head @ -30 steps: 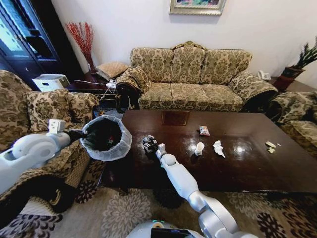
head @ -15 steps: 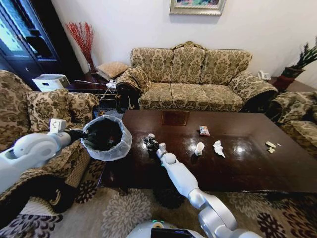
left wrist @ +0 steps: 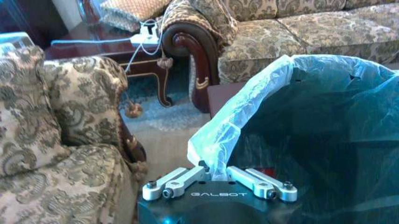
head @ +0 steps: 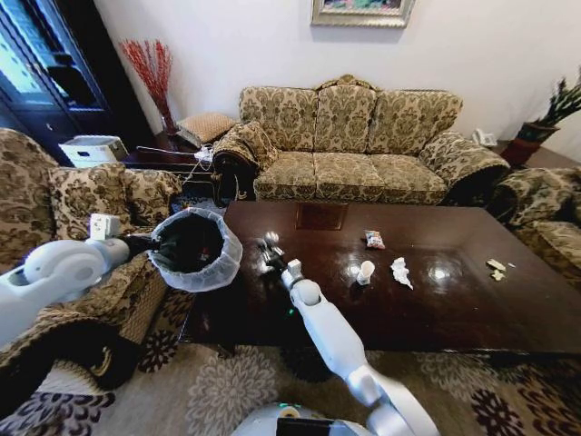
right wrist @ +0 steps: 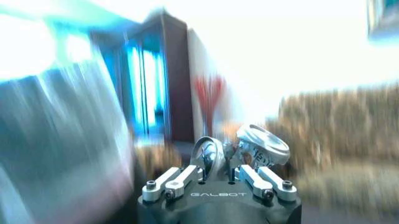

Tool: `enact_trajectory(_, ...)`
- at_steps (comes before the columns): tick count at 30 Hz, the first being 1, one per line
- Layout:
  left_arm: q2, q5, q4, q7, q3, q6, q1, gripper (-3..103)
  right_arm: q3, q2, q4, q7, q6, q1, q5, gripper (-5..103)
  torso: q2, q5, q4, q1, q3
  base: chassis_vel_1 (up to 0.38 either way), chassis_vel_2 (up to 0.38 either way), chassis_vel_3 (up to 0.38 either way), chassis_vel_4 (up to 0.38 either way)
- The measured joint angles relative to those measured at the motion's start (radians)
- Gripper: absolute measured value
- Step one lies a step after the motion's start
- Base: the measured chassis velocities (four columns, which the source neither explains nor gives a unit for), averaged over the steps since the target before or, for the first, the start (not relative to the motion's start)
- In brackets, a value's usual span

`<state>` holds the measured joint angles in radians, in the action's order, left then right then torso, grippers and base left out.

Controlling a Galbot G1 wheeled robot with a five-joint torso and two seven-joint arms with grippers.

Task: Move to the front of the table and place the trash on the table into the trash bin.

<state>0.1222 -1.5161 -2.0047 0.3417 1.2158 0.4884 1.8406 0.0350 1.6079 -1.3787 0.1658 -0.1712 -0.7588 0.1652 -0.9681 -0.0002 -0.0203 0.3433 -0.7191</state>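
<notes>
Trash: crushed can (right wrist: 259,148) pinched in my right gripper (right wrist: 219,173) above table (head: 436,300), beside trash bin (head: 195,250). Left wrist view adds detail: my left gripper (left wrist: 218,176) pinching bin's bag rim (left wrist: 215,140).

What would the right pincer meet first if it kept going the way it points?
Probably the sofa's arm: the right pincer, shut on a crushed can, aims past the bag-lined trash bin; depth is unclear.

right wrist view is smeared, room behind the crushed can (right wrist: 262,148) is just blur | trash bin (left wrist: 324,140) cut off by the left wrist frame edge | yellowish scraps (head: 496,269) way too tiny to make out what they are
</notes>
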Motion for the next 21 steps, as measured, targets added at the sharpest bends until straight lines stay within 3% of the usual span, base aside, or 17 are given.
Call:
enact_trajectory(1, -0.001, -0.049, -0.006, 0.013, 0.000, 0.005, -0.004, 0, -0.007, 0.000, -0.103, 0.005, 0.003, -0.020, 0.018, 17, 0.000, 0.0000, 0.0001, 0.000, 0.000, 0.000, 0.000, 0.000, 0.000)
enact_trajectory(3, -0.001, -0.074, -0.010, 0.021, 0.000, 0.009, -0.006, 0, -0.013, 0.000, -0.147, 0.012, 0.010, -0.027, 0.031, 17, 0.000, 0.0000, 0.0002, 0.000, 0.000, 0.000, 0.000, 0.000, 0.000)
enact_trajectory(5, -0.001, -0.158, -0.032, 0.050, -0.001, 0.019, -0.013, 0, -0.063, -0.003, -0.322, 0.049, 0.039, -0.043, 0.103, 17, 0.000, 0.0004, 0.0004, 0.000, 0.000, 0.000, 0.000, 0.000, 0.000)
enact_trajectory(6, -0.001, -0.158, -0.032, 0.050, -0.001, 0.019, -0.013, 0, -0.063, -0.003, -0.322, 0.049, 0.039, -0.043, 0.103, 17, 0.000, 0.0004, 0.0004, 0.000, 0.000, 0.000, 0.000, 0.000, 0.000)
enact_trajectory(9, 0.001, -0.254, -0.094, 0.101, -0.003, 0.020, -0.019, 0, -0.210, -0.059, -0.456, 0.028, 0.127, -0.015, 0.222, 17, 0.000, 0.0002, 0.0000, 0.000, 0.000, 0.000, 0.000, 0.000, 0.000)
enact_trajectory(12, 0.006, -0.271, -0.124, 0.114, -0.003, 0.020, -0.025, 0, -0.262, -0.079, -0.472, 0.018, 0.154, 0.011, 0.232, 17, 0.000, 0.0003, -0.0001, 0.000, 0.000, 0.000, 0.000, 0.000, 0.000)
enact_trajectory(17, 0.016, -0.273, -0.155, 0.122, 0.001, 0.026, -0.026, 0, -0.283, -0.081, -0.460, 0.015, 0.168, 0.013, 0.155, 14, 0.000, 0.0003, 0.0001, 0.000, 0.000, 0.000, 0.000, 0.000, 0.000)
enact_trajectory(20, 0.018, -0.270, -0.158, 0.123, 0.004, 0.024, -0.026, 0, -0.290, -0.100, -0.466, 0.015, 0.192, -0.001, 0.148, 29, 0.000, 0.0003, 0.0000, 0.000, 0.000, 0.000, 0.000, 0.000, 0.000)
enact_trajectory(21, 0.018, -0.270, -0.158, 0.123, 0.004, 0.024, -0.026, 0, -0.290, -0.100, -0.466, 0.015, 0.192, -0.001, 0.148, 29, 0.000, 0.0003, 0.0000, 0.000, 0.000, 0.000, 0.000, 0.000, 0.000)
